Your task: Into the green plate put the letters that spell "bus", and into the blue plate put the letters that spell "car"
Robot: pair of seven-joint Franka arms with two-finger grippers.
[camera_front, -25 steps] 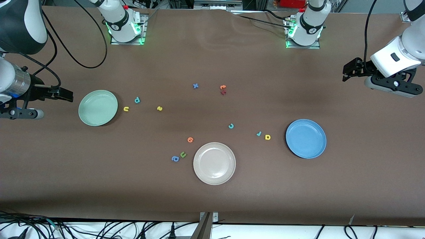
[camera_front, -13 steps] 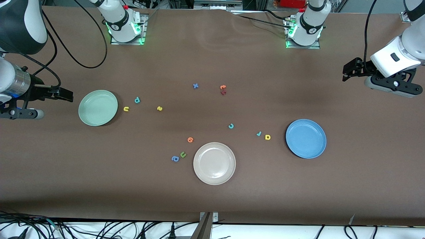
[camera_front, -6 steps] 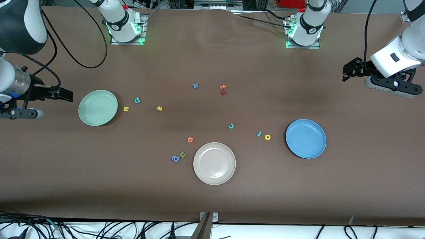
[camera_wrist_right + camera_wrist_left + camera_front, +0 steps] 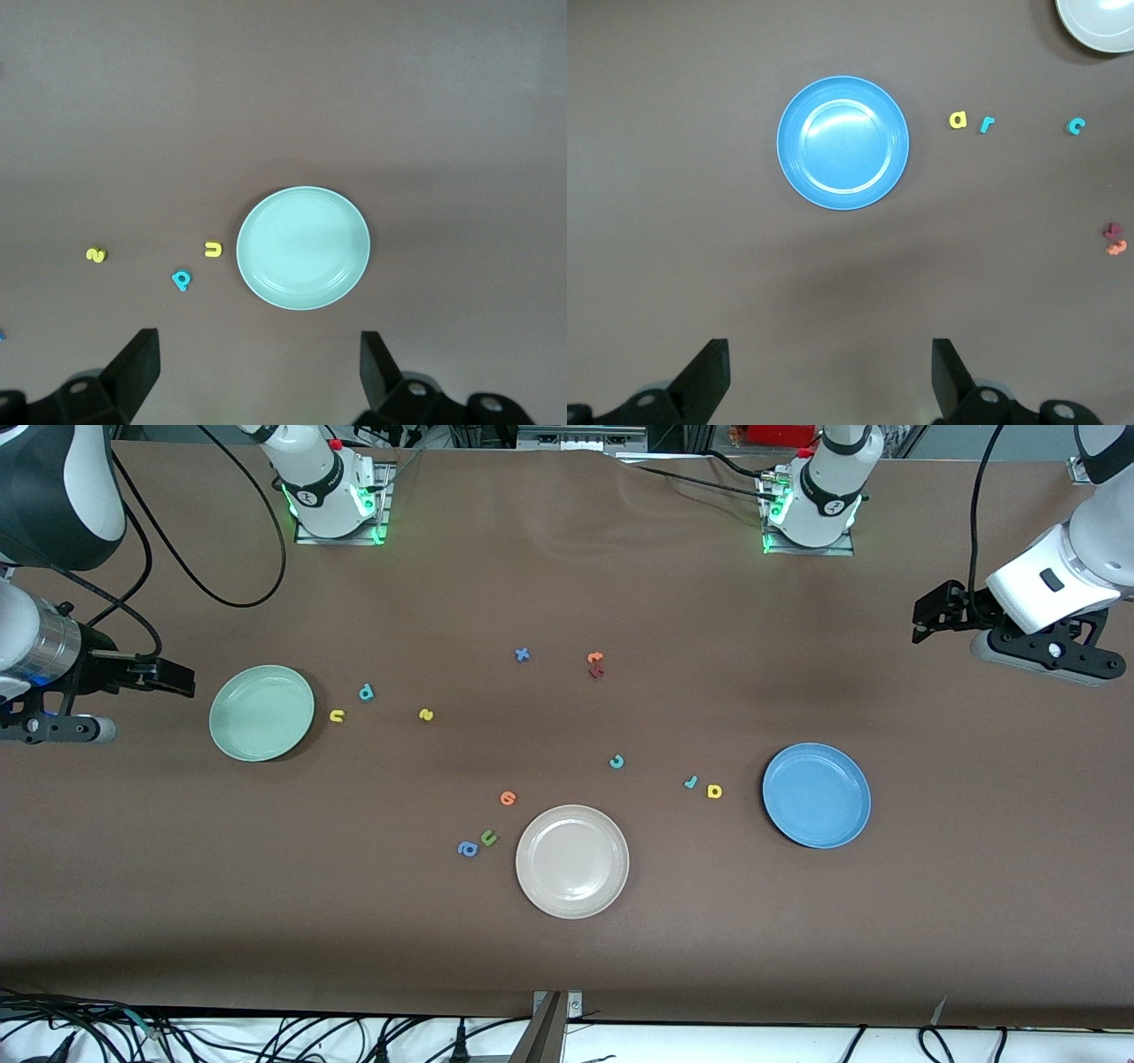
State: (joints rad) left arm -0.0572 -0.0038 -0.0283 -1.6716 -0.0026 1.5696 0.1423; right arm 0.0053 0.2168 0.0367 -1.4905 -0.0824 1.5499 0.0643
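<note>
The green plate (image 4: 261, 713) (image 4: 303, 248) lies toward the right arm's end, with a yellow "u" (image 4: 337, 716) (image 4: 213, 250), teal "b" (image 4: 366, 692) (image 4: 181, 280) and yellow "s" (image 4: 426, 715) (image 4: 96, 255) beside it. The blue plate (image 4: 816, 794) (image 4: 842, 142) lies toward the left arm's end. Beside it are a yellow "a" (image 4: 714, 791) (image 4: 958, 119), teal "r" (image 4: 691, 783) (image 4: 987, 124) and teal "c" (image 4: 617, 762) (image 4: 1075, 126). Both plates hold nothing. My right gripper (image 4: 182, 680) (image 4: 259, 341) hangs open over bare table at its end. My left gripper (image 4: 923, 624) (image 4: 830, 354) does likewise at its end.
A beige plate (image 4: 572, 861) sits nearest the front camera, with an orange letter (image 4: 508, 798), green "u" (image 4: 488, 838) and blue "a" (image 4: 468, 849) beside it. A blue "x" (image 4: 522, 654) and orange and dark red letters (image 4: 595, 664) lie mid-table, nearer the bases.
The left arm's hand has edged very slightly toward the table's middle. Nothing on the table has moved.
</note>
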